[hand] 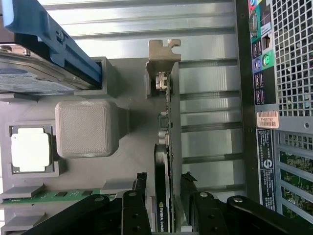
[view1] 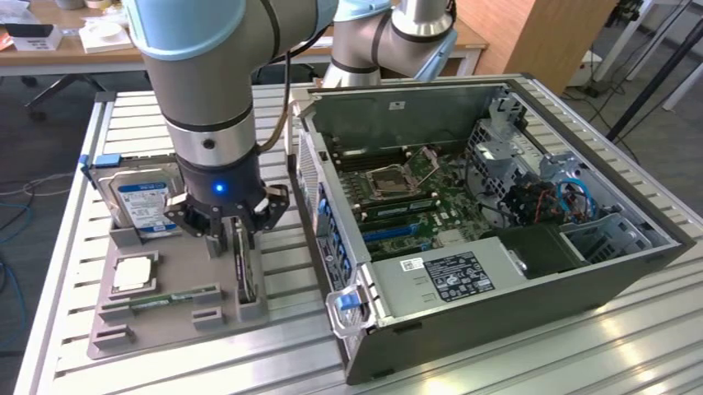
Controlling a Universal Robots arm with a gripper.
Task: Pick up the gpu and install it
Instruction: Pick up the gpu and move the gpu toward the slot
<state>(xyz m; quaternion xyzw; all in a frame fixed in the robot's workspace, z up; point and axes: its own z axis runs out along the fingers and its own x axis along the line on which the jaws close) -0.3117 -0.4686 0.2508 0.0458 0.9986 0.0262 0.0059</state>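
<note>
Grasp stage: the gripper (view1: pixel 243 237) hangs with jaws spread, straddling the gpu (hand: pixel 165 127) standing on edge in its slot of the grey parts tray (view1: pixel 154 327), seemingly not yet touching, so closing calls for a square squeeze on both faces.

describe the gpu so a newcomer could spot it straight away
Beside the open black computer case, on the exterior view's left, lies a grey tray. At its edge nearest the case the gpu stands on edge in a slot, straddled by the open pincer. Unlike the boxy blue-labelled hard drive and flat green memory stick, it is a thin dark card with a silvery end bracket.
</note>
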